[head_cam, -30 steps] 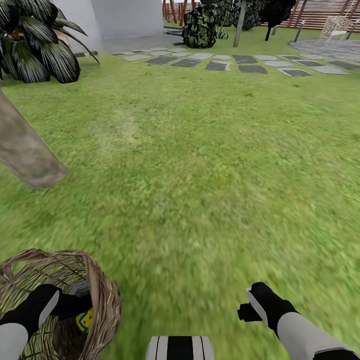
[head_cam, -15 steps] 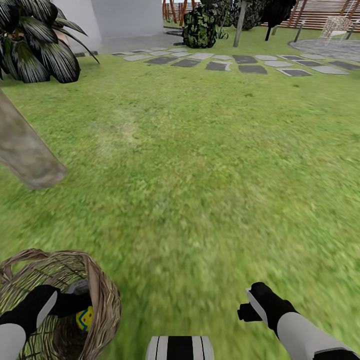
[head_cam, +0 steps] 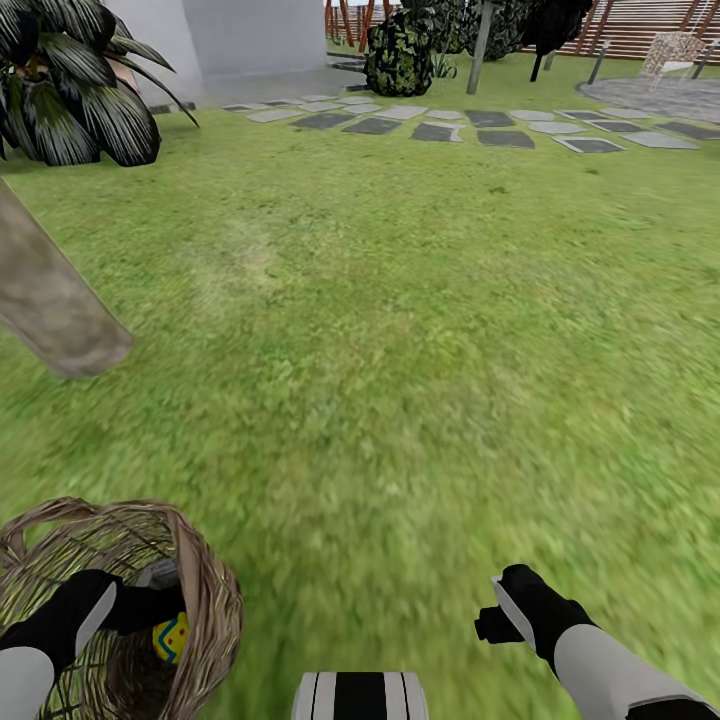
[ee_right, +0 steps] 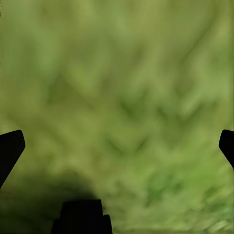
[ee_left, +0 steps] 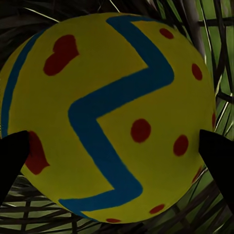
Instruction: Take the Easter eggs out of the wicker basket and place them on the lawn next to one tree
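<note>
The brown wicker basket (head_cam: 208, 592) stands on the lawn (head_cam: 400, 350) at the lower left of the head view. My left gripper (head_cam: 150, 612) reaches down inside it. A yellow Easter egg (ee_left: 105, 117) with red dots and a blue zigzag sits between its two fingertips (ee_left: 13, 156), which touch it on both sides. A part of the same egg (head_cam: 172, 637) shows beside the gripper in the head view. My right gripper (ee_right: 117, 146) hangs open over bare grass at the lower right (head_cam: 500, 615). A grey-brown tree trunk (head_cam: 50, 300) leans in at the left, a short way beyond the basket.
A dark broad-leaved plant (head_cam: 80, 90) stands at the far left. Stepping stones (head_cam: 440, 125) cross the far grass, with shrubs (head_cam: 400, 50) and a wooden fence (head_cam: 640, 25) behind. A white wall (head_cam: 250, 35) rises at the back.
Almost nothing has moved. My left arm has sunk very slightly in the basket, with the egg still between its fingers. The right arm is still.
</note>
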